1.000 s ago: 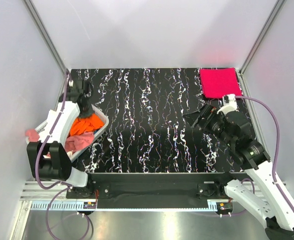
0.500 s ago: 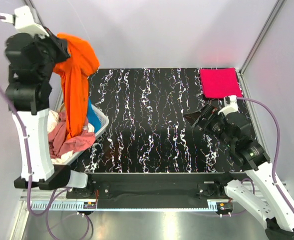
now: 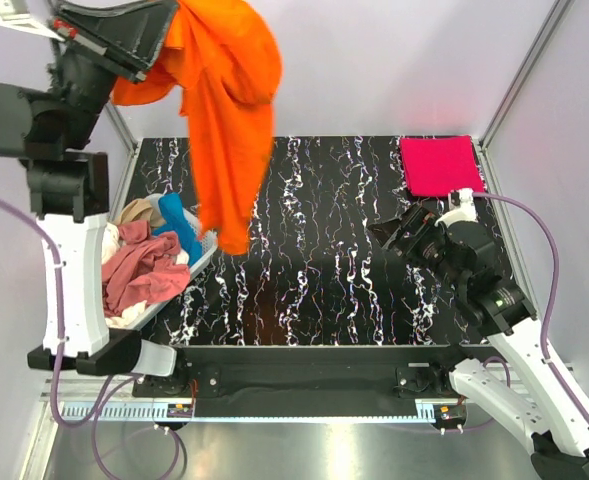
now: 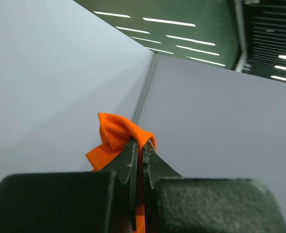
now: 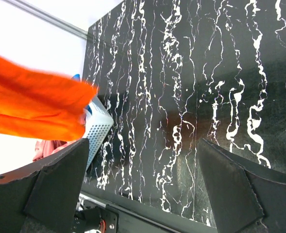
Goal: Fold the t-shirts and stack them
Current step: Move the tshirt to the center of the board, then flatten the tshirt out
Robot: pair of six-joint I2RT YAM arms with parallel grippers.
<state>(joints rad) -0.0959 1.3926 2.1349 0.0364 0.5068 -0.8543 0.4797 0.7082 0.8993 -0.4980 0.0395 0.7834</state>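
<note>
The left gripper (image 4: 140, 150) pinches a bunch of the orange t-shirt (image 3: 229, 110), which hangs long-ways straight below its jaws, hem seemingly off the table (image 3: 324, 280). The right gripper (image 5: 143, 141) gapes wide and empty, well off to the side.

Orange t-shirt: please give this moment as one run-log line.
left tool: shut on orange t-shirt, held high, hanging | right tool: open, empty, above table | crimson-pink t-shirt: folded, far right corner

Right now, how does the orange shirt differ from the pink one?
The orange shirt hangs loose and unfolded in the air; the pink shirt lies folded flat in a square at the table's far right corner. The orange shirt is pinched in the left gripper; nothing holds the pink shirt. Both are plain, single-colour cloth.
</note>
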